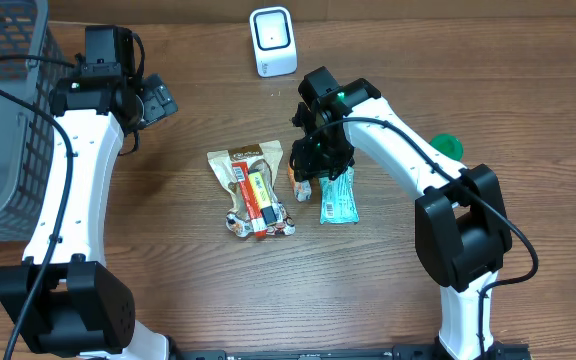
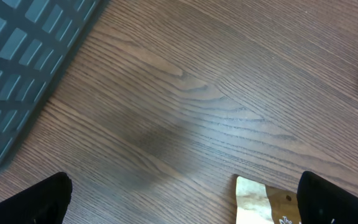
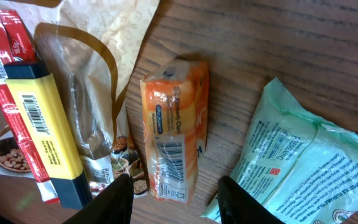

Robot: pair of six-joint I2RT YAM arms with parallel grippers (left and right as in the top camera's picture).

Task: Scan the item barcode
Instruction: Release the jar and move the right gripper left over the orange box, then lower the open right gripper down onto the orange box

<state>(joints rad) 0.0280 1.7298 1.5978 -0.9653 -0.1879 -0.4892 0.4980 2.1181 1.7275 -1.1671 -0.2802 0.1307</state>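
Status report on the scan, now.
Left gripper open, empty. Right gripper open, straddling orange packet, barcode facing up. Green pouch crowding one side.

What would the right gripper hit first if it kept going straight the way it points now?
Most likely the small orange plastic-wrapped packet, lying on the wooden table between the right gripper's open fingers. The mint-green plastic pouch sits off to one side. Depth is hard to judge.
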